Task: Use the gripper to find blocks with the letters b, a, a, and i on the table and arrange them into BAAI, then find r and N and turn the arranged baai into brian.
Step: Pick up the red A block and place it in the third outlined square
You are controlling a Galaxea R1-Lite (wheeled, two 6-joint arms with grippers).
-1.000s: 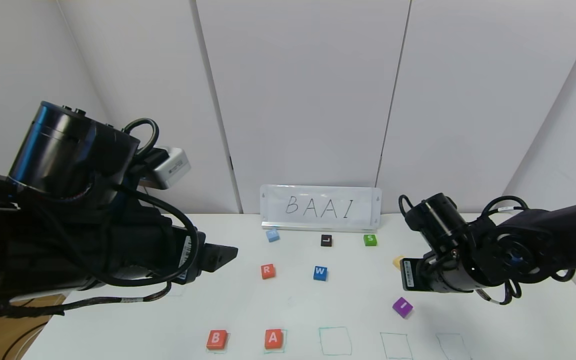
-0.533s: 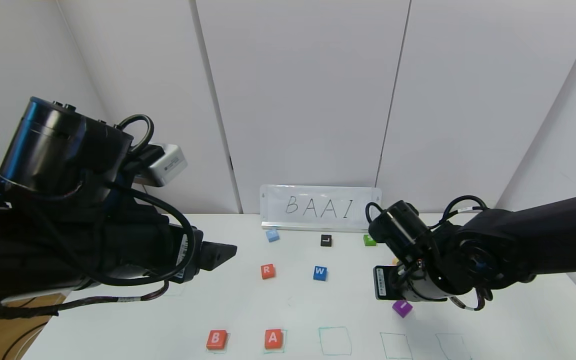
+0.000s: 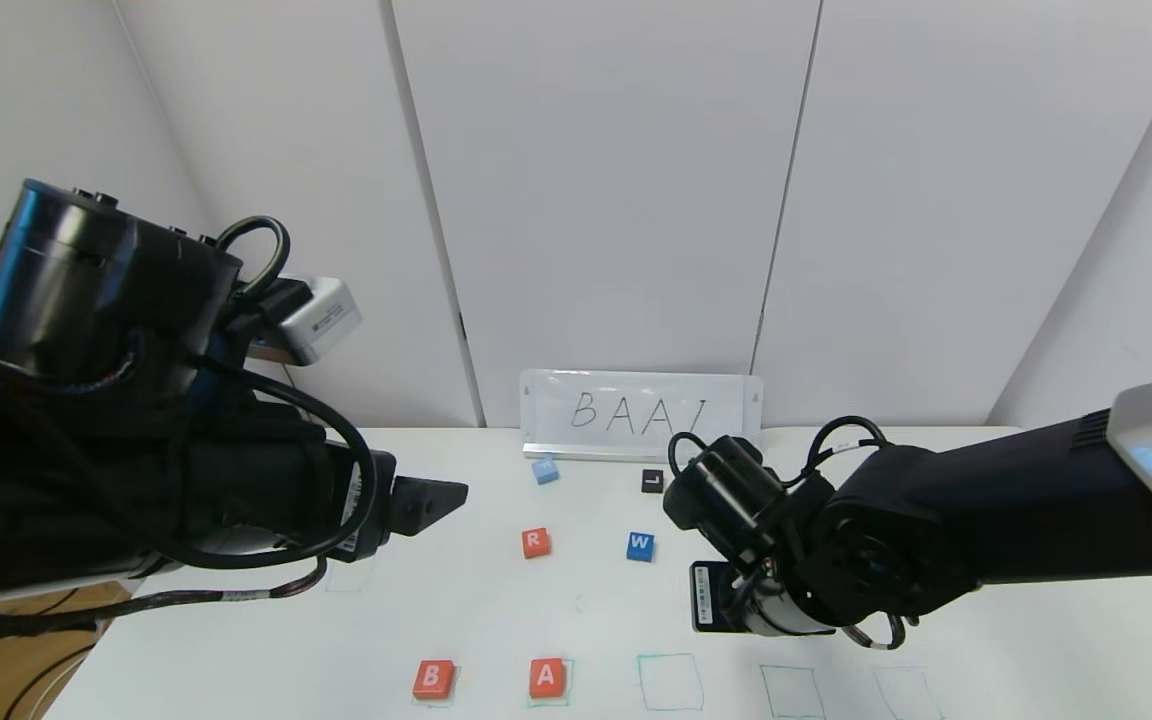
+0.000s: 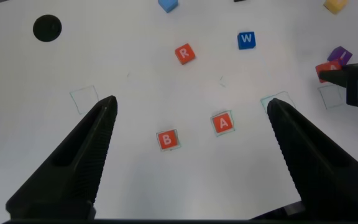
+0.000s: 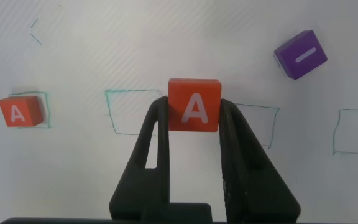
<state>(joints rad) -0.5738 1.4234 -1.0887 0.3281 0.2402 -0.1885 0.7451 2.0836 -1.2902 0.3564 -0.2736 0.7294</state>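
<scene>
- Since the earlier frames the right arm has swung from the right edge toward the middle of the head view, and now covers the purple I block and the green S block there; the left arm has lifted slightly.
- Nearest, at the bottom of the head view, the B block (image 3: 433, 679) and an A block (image 3: 547, 677) sit on the first two green-drawn squares (image 3: 671, 682) of the table (image 3: 496, 620); the three squares to their right are bare.
- The right gripper (image 5: 194, 140) hangs above that row, its jaws pinching a second A block (image 5: 194, 104) by its sides, clear of the table.
- The purple I block (image 5: 301, 54) lies tilted in the upper right of the right wrist view.
- The left gripper (image 4: 188, 118) hovers at left centre, jaws spread wide.
- Mid-table: r (image 3: 535, 543), with a blue W block (image 3: 640, 546) to its right.
- Farther: a light blue block (image 3: 545, 469) and a black L block (image 3: 652, 481).
- At the back, a sign reading BAAI (image 3: 641, 415).
</scene>
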